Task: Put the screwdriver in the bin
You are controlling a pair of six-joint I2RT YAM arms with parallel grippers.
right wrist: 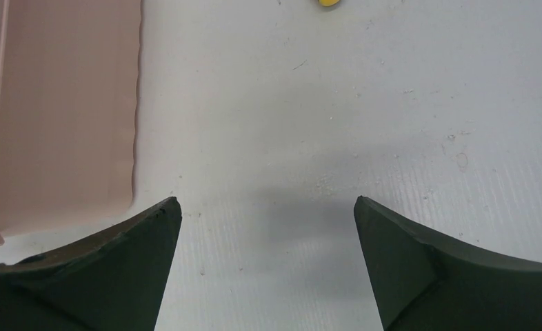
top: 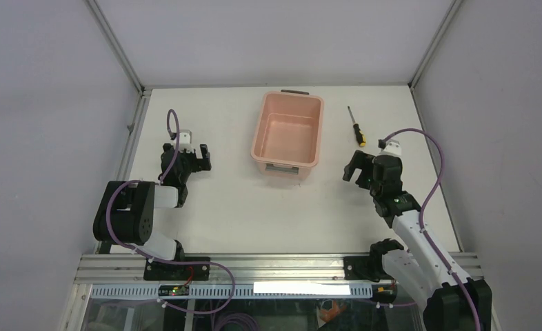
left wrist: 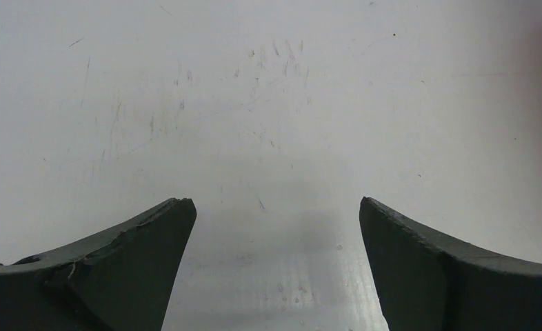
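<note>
The screwdriver (top: 355, 126) lies on the white table to the right of the bin, shaft pointing away, yellow end nearest me. Only its yellow end (right wrist: 329, 3) shows at the top edge of the right wrist view. The pale pink bin (top: 288, 130) stands at the back middle, empty; its side (right wrist: 61, 110) fills the left of the right wrist view. My right gripper (top: 356, 167) is open and empty, a short way in front of the screwdriver. My left gripper (top: 194, 156) is open and empty, left of the bin, over bare table.
White table (top: 254, 207) enclosed by grey walls at the back and sides, with metal frame posts at the back corners. Purple cables loop above both wrists. The left wrist view shows only scuffed table surface (left wrist: 268, 124).
</note>
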